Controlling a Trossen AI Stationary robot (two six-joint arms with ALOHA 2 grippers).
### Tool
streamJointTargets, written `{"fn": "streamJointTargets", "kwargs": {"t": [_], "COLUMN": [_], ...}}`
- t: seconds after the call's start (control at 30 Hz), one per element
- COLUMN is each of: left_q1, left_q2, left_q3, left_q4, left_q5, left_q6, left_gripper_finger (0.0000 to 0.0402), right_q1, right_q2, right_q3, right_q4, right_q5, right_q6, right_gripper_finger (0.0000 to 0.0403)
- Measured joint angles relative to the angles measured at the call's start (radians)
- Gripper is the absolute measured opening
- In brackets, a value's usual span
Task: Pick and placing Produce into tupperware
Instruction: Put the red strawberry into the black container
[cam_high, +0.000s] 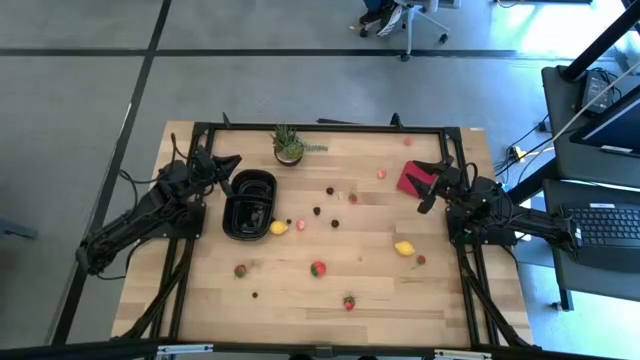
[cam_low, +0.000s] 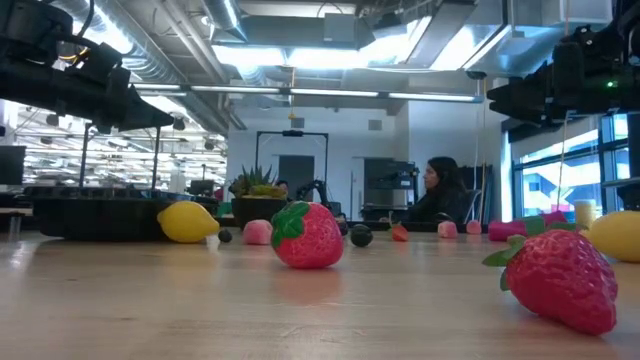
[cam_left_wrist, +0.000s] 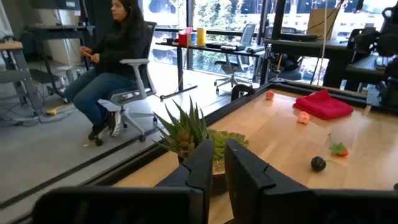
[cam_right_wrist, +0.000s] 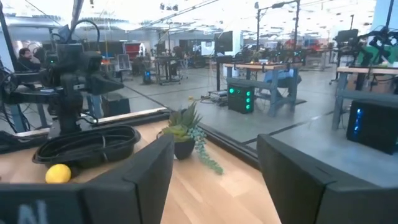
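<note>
The wooden surface (cam_high: 330, 290) fills the middle of the high view, with an arm parked at each side edge, so the scattered pieces lie between them within either one's reach.

The black tupperware (cam_high: 250, 205) sits left of centre, just in front of the left tool (cam_high: 228, 163), probably so that arm can drop pieces in with little travel. That tool's fingers are slightly apart and hold nothing.

The right tool (cam_high: 432, 188) hangs at the right edge beside the flat red square (cam_high: 411, 178), its fingers standing apart and empty, seemingly ready to take a piece.

The potted plant (cam_high: 288, 146) stands at upper centre, clear of the work.

The produce is all outside the container as far as I can tell: a lemon (cam_high: 278, 228) touching its lower right rim, another lemon (cam_high: 404, 248) right of centre, a strawberry (cam_high: 318, 268) below centre, berries sprinkled between.
</note>
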Motion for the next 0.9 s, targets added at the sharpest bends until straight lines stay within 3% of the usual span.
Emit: {"fn": "streamJointTargets", "kwargs": {"t": [0.37,0.73,0.9], "left_q1": [0.000,0.000,0.000], "left_q2": [0.000,0.000,0.000], "left_q3": [0.000,0.000,0.000], "left_q4": [0.018,0.021,0.021], "left_q5": [0.002,0.008,0.003], "left_q6": [0.034,0.035,0.035], "left_gripper_finger": [0.0102,0.0258,0.0292], "right_q1": [0.000,0.000,0.000], "right_q2": [0.000,0.000,0.000], "right_q3": [0.000,0.000,0.000], "right_q4": [-0.007,-0.007,-0.007], "right_q5": [0.000,0.000,0.000], "right_q6": [0.026,0.026,0.026], "right_gripper_finger": [0.0232,0.0232,0.0232]}}
